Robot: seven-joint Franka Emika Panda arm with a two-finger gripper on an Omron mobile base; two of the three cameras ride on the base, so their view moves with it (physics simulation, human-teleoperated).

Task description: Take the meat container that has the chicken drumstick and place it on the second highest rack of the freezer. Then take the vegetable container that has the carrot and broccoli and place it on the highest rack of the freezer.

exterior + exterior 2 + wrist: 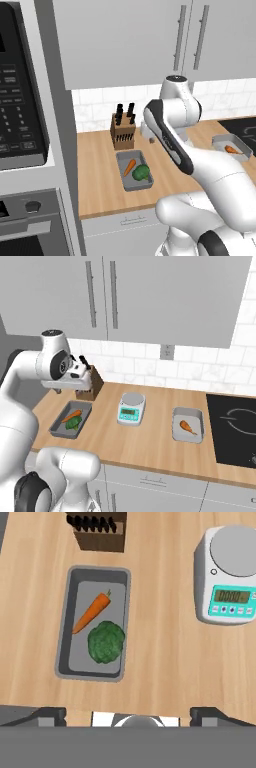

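Left base view: on the wooden surface (100,175), a grey vegetable container (134,171) holds the carrot (129,166) and the broccoli (141,173), just in front of a knife block (123,128). The white arm bends across the frame, hiding much of the surface to the right, where a second grey container (231,147) with the chicken drumstick (231,149) lies beside a black cooktop (240,128). A black built-in oven (20,100) stands at left.

Right base view: the vegetable container (71,419) rests at the surface's left end, carrot (71,416) and broccoli (73,424) inside. A kitchen scale (131,408) stands between it and the meat container (188,425), whose drumstick (187,427) lies well apart from the vegetables. The arm's wrist hangs in front of the knife block (91,384).

Hand view: looking straight down, the gripper (128,712) hovers with its fingers (50,713) spread wide, holding nothing. The vegetable container (94,623) lies below, carrot (91,612) close to the broccoli (106,642); knife block (97,531) above, scale (228,574) to the right.
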